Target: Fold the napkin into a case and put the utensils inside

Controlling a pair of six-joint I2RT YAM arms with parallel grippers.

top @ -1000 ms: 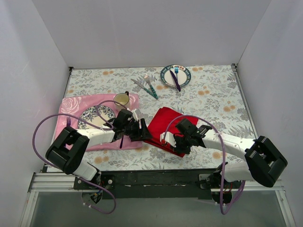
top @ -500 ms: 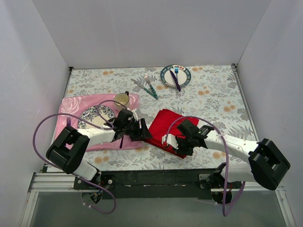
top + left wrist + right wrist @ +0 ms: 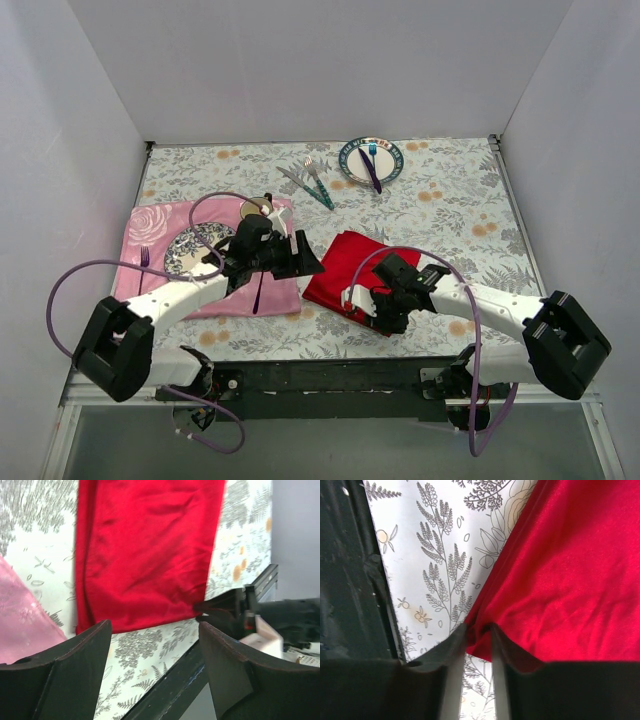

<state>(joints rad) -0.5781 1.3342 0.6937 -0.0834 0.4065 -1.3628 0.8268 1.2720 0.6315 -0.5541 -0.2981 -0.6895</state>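
I hold the left gripper (image 3: 305,262) wide open and empty over the napkin (image 3: 345,265) while the right gripper (image 3: 479,630), narrowly parted, straddles its near corner for folding.

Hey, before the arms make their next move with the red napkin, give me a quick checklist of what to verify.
1. Left gripper open, empty and off the napkin: ok.
2. Right gripper free of the napkin's near corner: no. Its fingers stand slightly apart with the corner between them.
3. Napkin forms a case with an opening: cannot tell.
4. Napkin apart from the pink placemat: ok.
5. Teal-handled fork and knife lying unobstructed, not yet inside: ok.
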